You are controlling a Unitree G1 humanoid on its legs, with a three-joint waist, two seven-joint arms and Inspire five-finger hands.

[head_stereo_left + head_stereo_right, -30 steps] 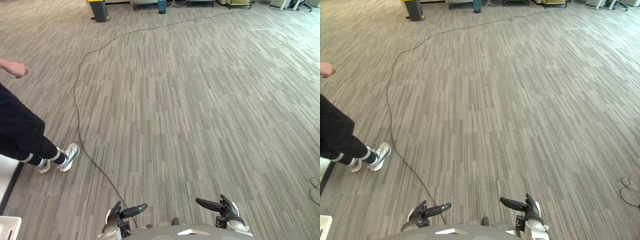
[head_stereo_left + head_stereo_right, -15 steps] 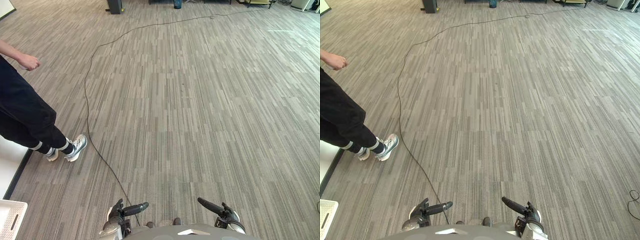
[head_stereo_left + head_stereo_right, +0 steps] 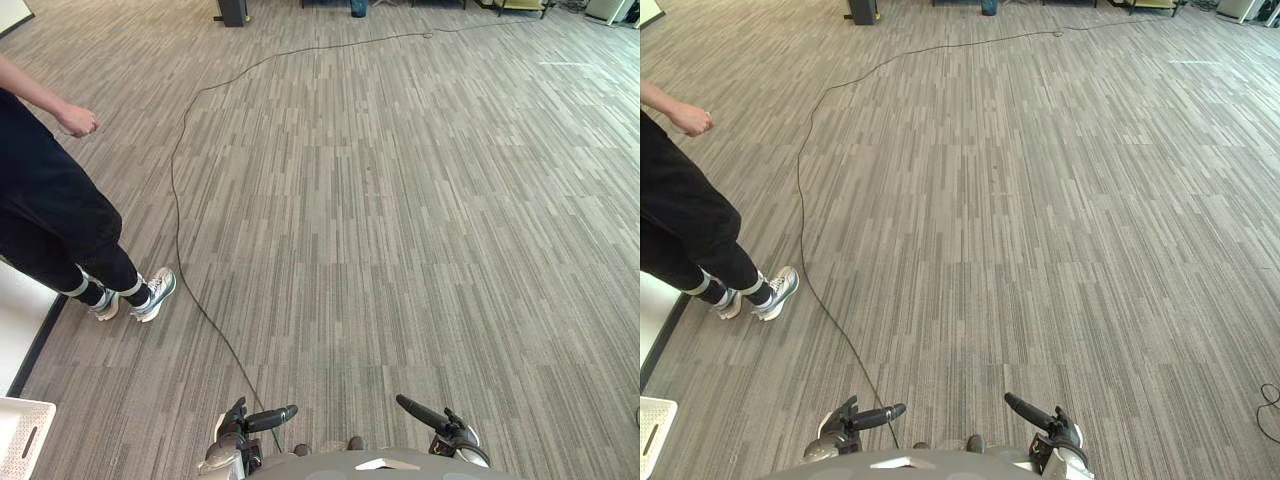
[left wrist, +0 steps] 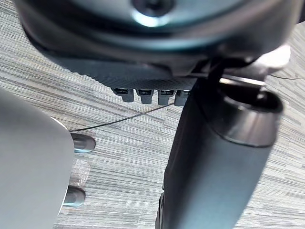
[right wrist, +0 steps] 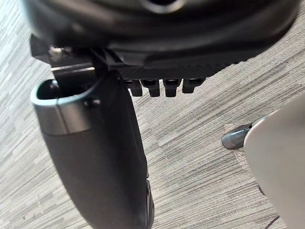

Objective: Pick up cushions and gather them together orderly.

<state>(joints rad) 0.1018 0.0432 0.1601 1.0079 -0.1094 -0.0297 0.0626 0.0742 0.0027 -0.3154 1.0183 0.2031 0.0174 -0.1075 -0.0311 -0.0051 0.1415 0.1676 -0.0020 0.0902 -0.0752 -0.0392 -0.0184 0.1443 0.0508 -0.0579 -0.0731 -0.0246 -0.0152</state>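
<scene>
Where the left eye view looks down on striped grey floor [image 3: 400, 200], a person [image 3: 50, 220] stands at 9 o'clock, a white crate [image 3: 18, 440] sits at 8 o'clock, and the left hand [image 3: 238, 432] and right hand [image 3: 452, 438] hang at 7 and 5 o'clock, thumbs pointing inward. In the left wrist view the fingers [image 4: 143, 95] lie straight, side by side, clasping nothing; the right wrist view shows its fingers [image 5: 164, 87] likewise. Where the cushions lie cannot be told.
</scene>
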